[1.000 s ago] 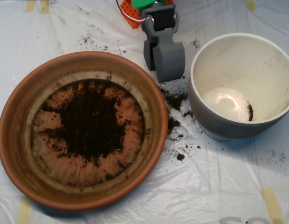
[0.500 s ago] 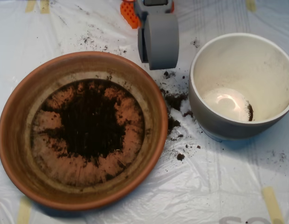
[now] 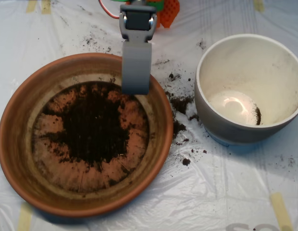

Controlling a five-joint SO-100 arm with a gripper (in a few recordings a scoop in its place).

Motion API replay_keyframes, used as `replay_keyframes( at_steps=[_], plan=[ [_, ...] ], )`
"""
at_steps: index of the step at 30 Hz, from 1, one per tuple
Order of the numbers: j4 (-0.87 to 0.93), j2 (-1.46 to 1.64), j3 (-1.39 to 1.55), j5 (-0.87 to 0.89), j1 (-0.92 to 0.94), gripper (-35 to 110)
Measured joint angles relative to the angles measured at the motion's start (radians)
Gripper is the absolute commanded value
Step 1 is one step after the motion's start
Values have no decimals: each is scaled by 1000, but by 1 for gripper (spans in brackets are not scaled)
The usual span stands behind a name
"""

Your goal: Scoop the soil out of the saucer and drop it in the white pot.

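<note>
The grey scoop (image 3: 135, 86) hangs over the upper rim of the saucer (image 3: 14, 144), its tip above the inner edge of the dish, at the top margin of the soil (image 3: 93, 127). Seen edge-on from above, its jaws appear as one narrow grey slab; whether they are apart or together cannot be told. The soil lies as a dark patch in the middle of the saucer, with thin crumbs spread towards the stained ring. More crumbs lie on the white-covered desk (image 3: 226, 192) between the saucer and the white pot (image 3: 245, 130). The white pot stands upright to the right of the saucer, a small dark smear of soil at its bottom.
</note>
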Motion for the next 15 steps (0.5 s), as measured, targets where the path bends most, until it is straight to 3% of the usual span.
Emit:
replay_keyframes(
  at_steps=[15],
  plan=[
    [52, -653, -397, 129, 91, 35]
  ],
)
